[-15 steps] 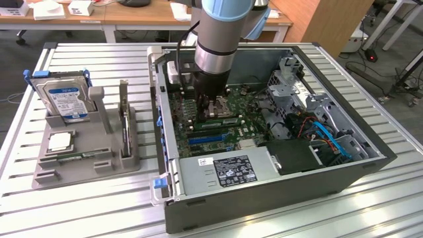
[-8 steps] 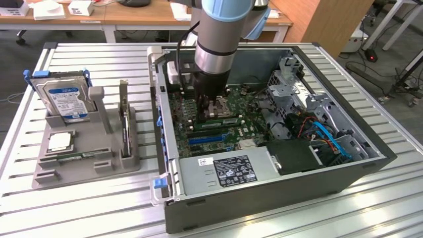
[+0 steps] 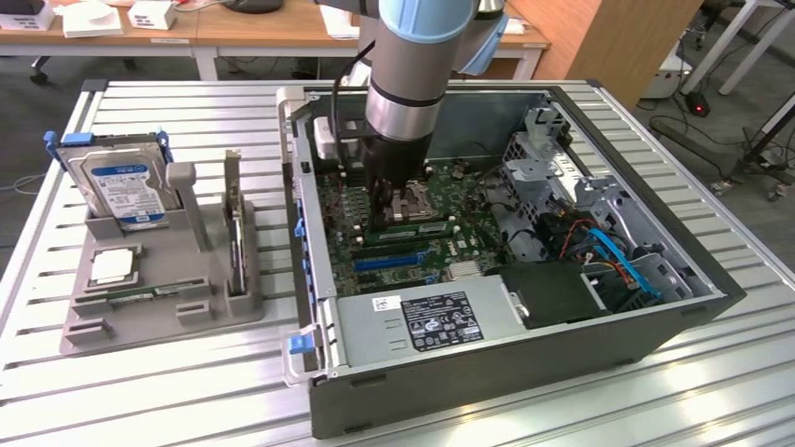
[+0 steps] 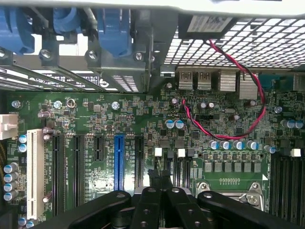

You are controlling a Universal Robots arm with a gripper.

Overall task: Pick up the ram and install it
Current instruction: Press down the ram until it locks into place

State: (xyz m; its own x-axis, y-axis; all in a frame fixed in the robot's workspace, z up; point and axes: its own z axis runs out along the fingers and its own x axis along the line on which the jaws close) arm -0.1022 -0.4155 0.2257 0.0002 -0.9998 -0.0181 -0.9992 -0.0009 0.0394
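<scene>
Our jaws [image 4: 159,179] are pressed together and pinch nothing. They hang just above the green board [image 4: 95,124] inside the computer case [image 3: 497,372]. The wrist view shows a blue slot [image 4: 118,160] and a red and black wire [image 4: 248,71]. The exterior view shows the ram [image 3: 128,296] lying flat in the grey holder [image 3: 162,321] on the counter [image 3: 162,391]. Its long side runs left to right, well apart from the jaws [image 3: 400,200]. The hard drive [image 3: 125,186] has a blue label with writing too small to read.

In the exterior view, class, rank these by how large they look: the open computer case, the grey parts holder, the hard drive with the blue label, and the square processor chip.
1. Computer case
2. Grey parts holder
3. Hard drive
4. Processor chip
</scene>
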